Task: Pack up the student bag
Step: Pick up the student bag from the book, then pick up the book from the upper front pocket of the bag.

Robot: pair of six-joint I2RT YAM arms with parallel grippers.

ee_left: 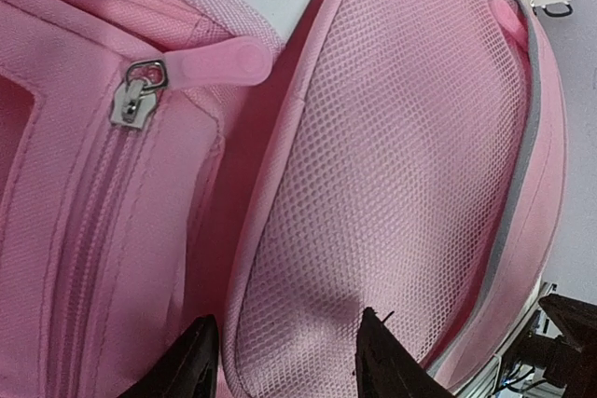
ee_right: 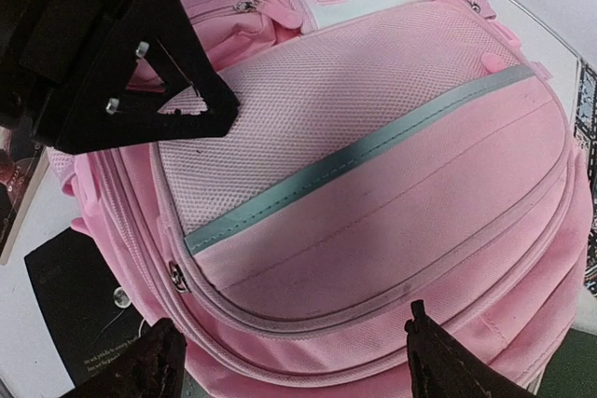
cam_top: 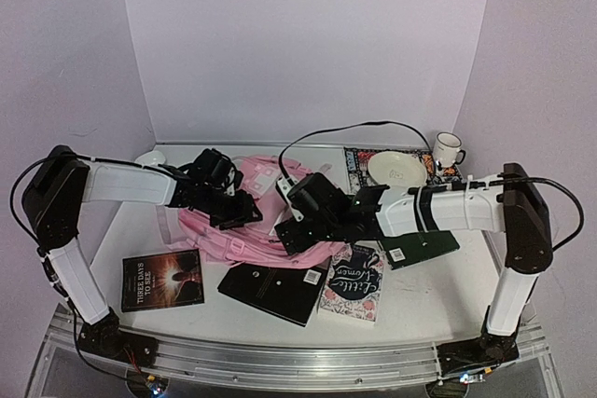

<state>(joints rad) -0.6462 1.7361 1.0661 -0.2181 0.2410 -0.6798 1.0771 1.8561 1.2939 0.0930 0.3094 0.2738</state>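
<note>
First, student bag (cam_top: 254, 172): pink, lying front face up at mid-table, between the two arms.
Mesh pocket (ee_left: 401, 184): pale pink panel on the bag's front, edged by a grey strip (ee_right: 373, 151).
Zipper pull (ee_left: 140, 100): metal with a pink tab, just beside the mesh pocket.
Left gripper (ee_left: 289, 361): close over the mesh pocket's edge, fingers partly apart, nothing held between them.
Right gripper (ee_right: 298, 361): over the bag's lower rim, fingers spread wide, nothing held.
Black book (cam_top: 273, 288): just beside the bag's near side.
Little Women book (cam_top: 354, 281): touching the black book's right end.
Three Days to See book (cam_top: 163, 279): near left, apart from the bag.
Dark green book (cam_top: 420, 247): under the right arm.
Plate (cam_top: 396, 170): far right, a white mug (cam_top: 448, 148) just beside it.
</note>
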